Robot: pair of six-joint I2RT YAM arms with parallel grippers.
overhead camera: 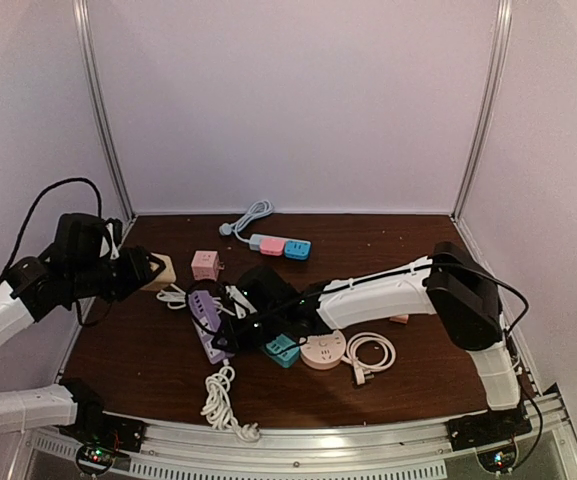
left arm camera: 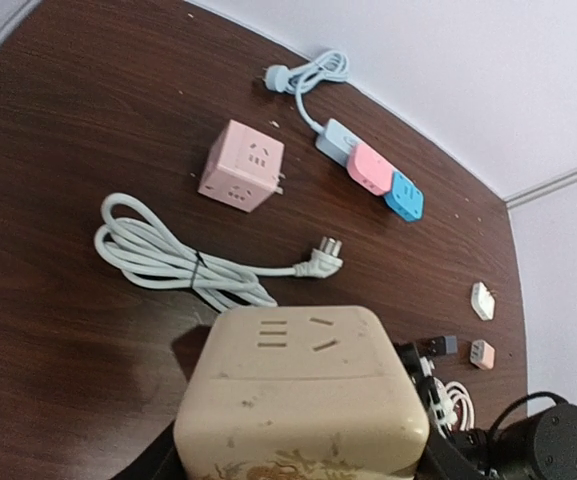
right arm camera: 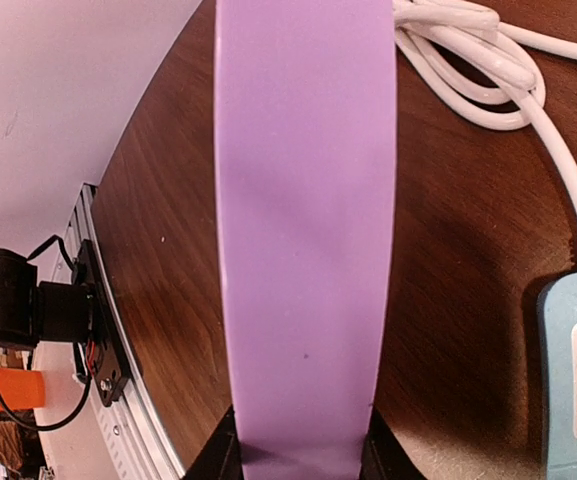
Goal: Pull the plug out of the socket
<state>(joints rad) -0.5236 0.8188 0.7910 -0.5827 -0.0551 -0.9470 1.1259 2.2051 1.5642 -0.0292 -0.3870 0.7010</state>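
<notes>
Pinching the long lilac plastic power strip (right arm camera: 303, 230) across its width, the right gripper (right arm camera: 303, 455) has one jaw pressed against each side of it, low over the dark wooden table (overhead camera: 408, 390). The left gripper (left arm camera: 303, 470) is clamped on a beige plastic cube socket (left arm camera: 303, 390) held clear of the table. A white three-pin plug on a coiled cord (left arm camera: 323, 262) lies loose just ahead of that gripper. Whether any plug sits in the strip beyond the right jaws, I cannot tell. The risk, I judge, is that the smooth strip slides through the jaws under a lengthwise tug. A slackened left grip could also drop the cube.
</notes>
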